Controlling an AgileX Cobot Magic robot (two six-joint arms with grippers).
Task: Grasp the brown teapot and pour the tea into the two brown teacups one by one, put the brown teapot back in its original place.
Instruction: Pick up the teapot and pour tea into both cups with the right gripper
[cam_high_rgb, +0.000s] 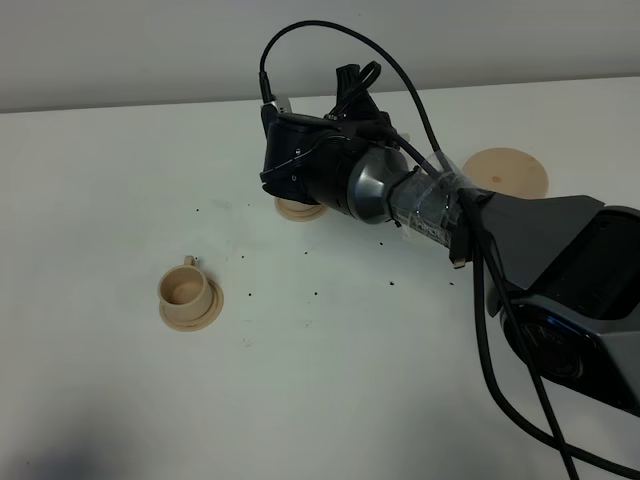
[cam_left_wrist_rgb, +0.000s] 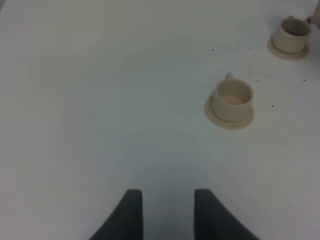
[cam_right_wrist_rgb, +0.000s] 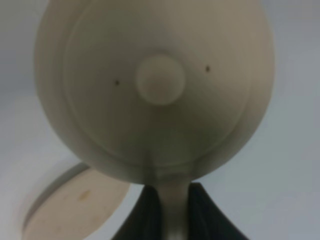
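The right gripper (cam_right_wrist_rgb: 171, 216) pinches the brown teapot (cam_right_wrist_rgb: 155, 90) by its loop handle, with the pot's body just beyond the fingertips. The left gripper (cam_left_wrist_rgb: 164, 212) stands parted and empty.

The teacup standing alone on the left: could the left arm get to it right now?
Probably yes. The left gripper is open and empty, with only bare table between it and that teacup.
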